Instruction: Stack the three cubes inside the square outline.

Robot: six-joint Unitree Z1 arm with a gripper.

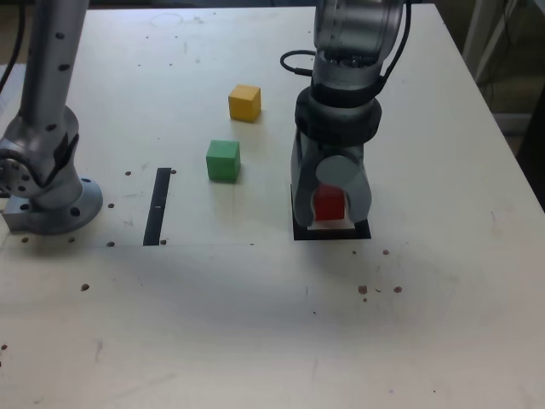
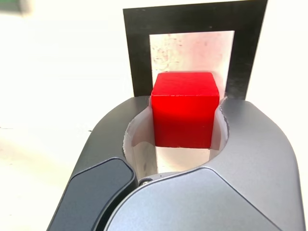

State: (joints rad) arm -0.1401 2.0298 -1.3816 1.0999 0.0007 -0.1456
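Over the square outline (image 1: 332, 230), at the exterior view's right of centre, the gripper (image 1: 330, 204) stands lowered with the red cube (image 1: 329, 204) between its jaws. Wrist view: red cube (image 2: 185, 108) sits over the pale centre of the outline (image 2: 139, 57), inside the black frame, faces roughly square to the tape edges. Jaws curve round both sides of the cube, narrow gap each side; whether the pads actually press it, cannot tell. Gripper (image 2: 175, 139) is much wider than the cube. Cannot tell if the cube rests on the table or hangs just above it.

Outline holds only the red cube. No long axis on any cube, all equal-sided. Outline frame looks a bit longer than wide in the wrist view, its long side running away from the gripper.

Green cube (image 1: 223, 160) sits on the bare table (image 1: 443, 324), well to the exterior view's left of the outline, flat, edges roughly parallel to the table edge. Yellow cube (image 1: 244, 102) lies farther back, near the green one but apart, turned slightly. Neither touches anything.

Straight tape strip (image 1: 158, 206) lies left of the green cube in the exterior view, long axis running front to back. Arm base (image 1: 47, 183) stands at the far left.
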